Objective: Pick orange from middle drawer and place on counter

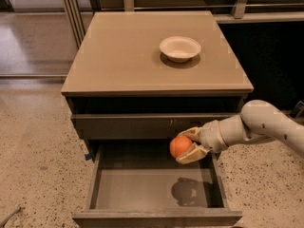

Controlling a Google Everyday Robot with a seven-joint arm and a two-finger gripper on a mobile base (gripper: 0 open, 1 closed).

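The counter (118, 56) is a smooth tan top with a faint gloss, roughly square, sitting on a grey-brown cabinet. A shallow white bowl (180, 48) stands on it toward the back right, well away from the edges. The cabinet stands on a speckled floor (38, 160), pale with dark flecks. Behind it run metal posts (71, 8), and the space to the right is dark.

Below the counter there is a shadowed gap, then a closed drawer front (142, 126) with a few small pale scratches near its right side. Under that, the middle drawer (133, 189) is pulled out toward me, a wide shallow box with a flat plain floor and low walls.

The orange (179, 146) is up in the air above the back right part of that open drawer, just in front of the scratched drawer front and well below the counter. The gripper (181, 147) has it clamped between its two pale fingers (191, 154), one over the top of the fruit and one under it. A round shadow (190, 192) lies on the drawer floor beneath them.

The fruit is small, round and bright, smooth-skinned and smaller than the bowl. The arm (266, 125) comes in from the right, thick, rounded and off-white, narrowing at the wrist just behind the fingers.
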